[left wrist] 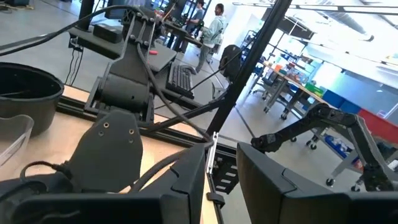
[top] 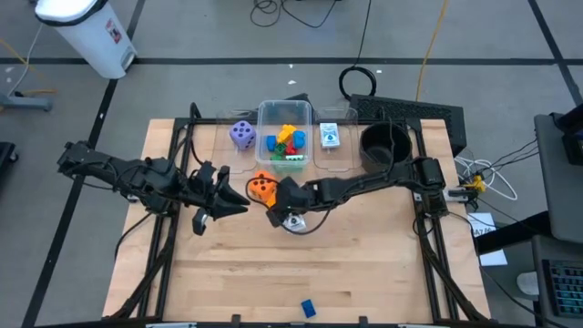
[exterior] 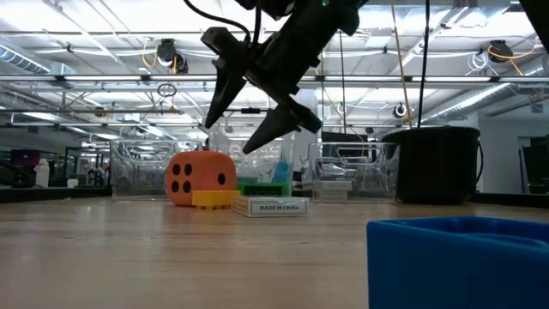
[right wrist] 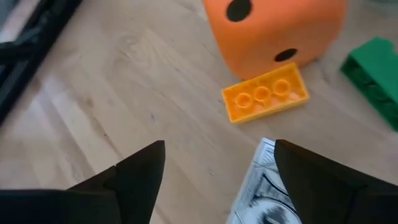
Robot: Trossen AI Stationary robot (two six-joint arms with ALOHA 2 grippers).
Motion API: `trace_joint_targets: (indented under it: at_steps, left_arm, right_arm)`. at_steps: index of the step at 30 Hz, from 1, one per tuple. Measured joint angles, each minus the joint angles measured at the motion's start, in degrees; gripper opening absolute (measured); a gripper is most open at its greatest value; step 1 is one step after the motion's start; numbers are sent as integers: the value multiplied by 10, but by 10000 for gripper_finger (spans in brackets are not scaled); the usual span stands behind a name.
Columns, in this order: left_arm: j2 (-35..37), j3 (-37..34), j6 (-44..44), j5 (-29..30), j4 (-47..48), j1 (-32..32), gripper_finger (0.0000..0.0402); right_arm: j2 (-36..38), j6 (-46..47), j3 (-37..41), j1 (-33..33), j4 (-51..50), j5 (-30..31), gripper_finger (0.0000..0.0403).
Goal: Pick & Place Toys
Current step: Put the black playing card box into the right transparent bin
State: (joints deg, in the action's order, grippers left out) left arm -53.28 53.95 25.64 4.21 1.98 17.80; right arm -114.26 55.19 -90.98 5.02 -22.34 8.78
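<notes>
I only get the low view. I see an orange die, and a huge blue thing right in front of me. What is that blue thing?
Observer: It's a small blue block. In the high view it sits alone near the front edge of the table.
Operator: Is there a second die anywhere?
Observer: Yes, a purple die stands beside the clear tub.
Operator: Is the right pincer holding something?
Observer: No. The right wrist view shows the right pincer open and empty, above a white card.
</notes>
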Motion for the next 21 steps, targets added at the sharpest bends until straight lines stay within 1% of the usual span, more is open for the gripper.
trace_joint_targets:
  at_steps: [3,9,11,13,16,21]
  left_arm:
    - [0,0,1,0,0,0,97]
    - [0,0,1,0,0,0,97]
    - [0,0,1,1,4,0,97]
    - [0,0,2,5,12,0,97]
    - [0,0,4,9,27,0,97]
    - [0,0,4,10,30,0,97]
  right_arm:
    - [0,4,25,3,49,-4,299]
    - [0,31,75,3,149,-93,294]
    - [0,32,86,3,163,-101,294]
    - [0,53,91,4,160,-98,294]
    - [0,83,92,4,136,-68,294]
    - [0,99,92,5,83,-46,294]
